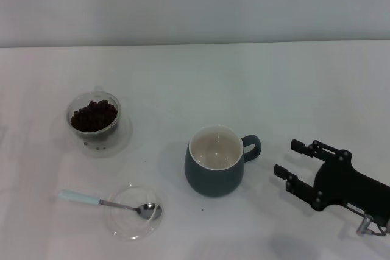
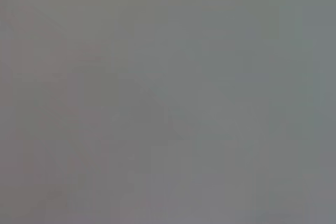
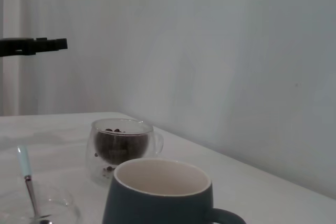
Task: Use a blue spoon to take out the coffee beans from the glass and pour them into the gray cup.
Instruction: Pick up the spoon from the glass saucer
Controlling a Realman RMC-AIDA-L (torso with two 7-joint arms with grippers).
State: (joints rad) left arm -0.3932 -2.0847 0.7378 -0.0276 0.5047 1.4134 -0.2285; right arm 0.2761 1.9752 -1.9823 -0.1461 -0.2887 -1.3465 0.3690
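Observation:
The glass holds a heap of coffee beans at the table's left. It also shows in the right wrist view. The gray cup stands in the middle, empty, with its handle towards my right gripper. That gripper is open and empty, low over the table to the right of the cup. The blue spoon lies in front of the glass, its bowl resting in a clear dish. A black piece high up and far off in the right wrist view looks like my left gripper.
The clear flat dish also shows in the right wrist view, beside the gray cup and under the spoon. A pale wall runs behind the white table. The left wrist view shows only plain grey.

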